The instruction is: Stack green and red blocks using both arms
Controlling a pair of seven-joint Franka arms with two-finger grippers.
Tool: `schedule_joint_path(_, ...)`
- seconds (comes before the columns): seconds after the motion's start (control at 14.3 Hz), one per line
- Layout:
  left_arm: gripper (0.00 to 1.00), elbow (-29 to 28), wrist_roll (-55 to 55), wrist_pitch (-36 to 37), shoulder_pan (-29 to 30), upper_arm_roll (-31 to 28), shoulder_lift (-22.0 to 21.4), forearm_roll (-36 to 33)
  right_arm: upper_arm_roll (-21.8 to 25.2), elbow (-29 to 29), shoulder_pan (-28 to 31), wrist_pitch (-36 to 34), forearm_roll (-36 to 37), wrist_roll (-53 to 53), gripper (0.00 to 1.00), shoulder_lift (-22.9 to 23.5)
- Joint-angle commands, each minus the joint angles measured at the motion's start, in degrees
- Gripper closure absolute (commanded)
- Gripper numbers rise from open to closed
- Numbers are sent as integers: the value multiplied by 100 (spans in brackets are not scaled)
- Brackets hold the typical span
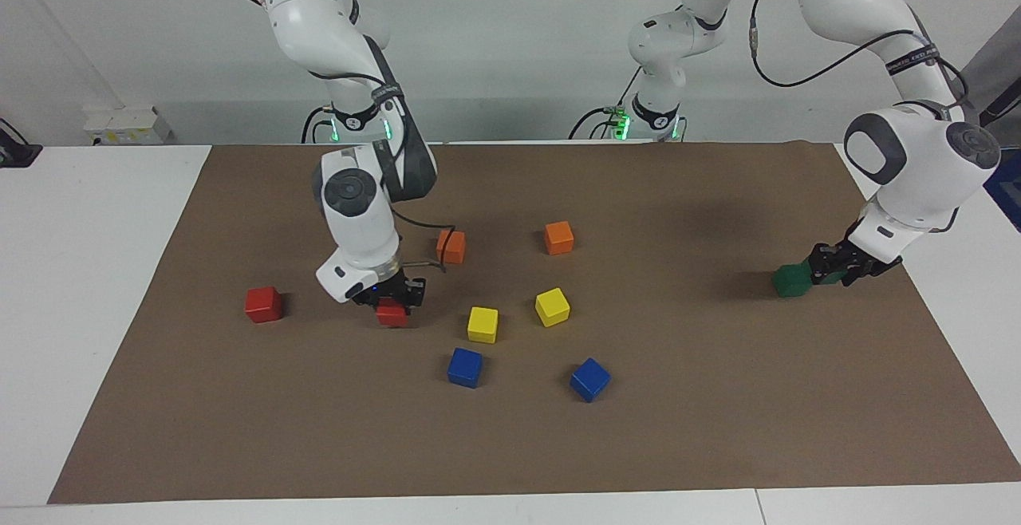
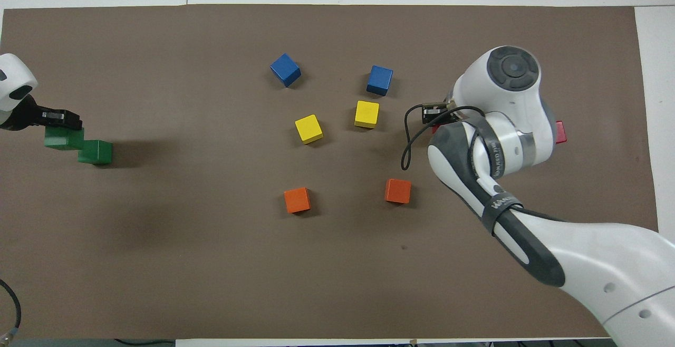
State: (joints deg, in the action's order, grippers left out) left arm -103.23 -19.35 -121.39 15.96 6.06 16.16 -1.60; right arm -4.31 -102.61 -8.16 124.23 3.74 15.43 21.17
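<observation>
Blocks first: my left gripper (image 1: 833,267) clenches one green block (image 2: 62,138) at the right edge of the facing frame, over the other green block (image 1: 791,281) on the brown mat (image 1: 718,429). My right gripper (image 1: 391,295) is clamped on a red block (image 1: 392,315) left of centre, with the second red block (image 1: 263,304) farther left. Orange cubes (image 1: 559,238), yellow cubes (image 1: 552,306) and blue cubes (image 1: 589,379) lie around mid-frame.
</observation>
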Motion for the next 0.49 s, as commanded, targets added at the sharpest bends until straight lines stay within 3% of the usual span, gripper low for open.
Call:
schedule_joint_path(0.0, 100, -390, -217, -245, -84, -26, -315, 90, -70, -110, 682, -416, 83, -1126, 100, -560)
schedule_joint_path(0.42, 100, -890, -385, -613, 3, -26, -473, 116, -79, -680, 1685, -505, 48, -2605, 100, -1150)
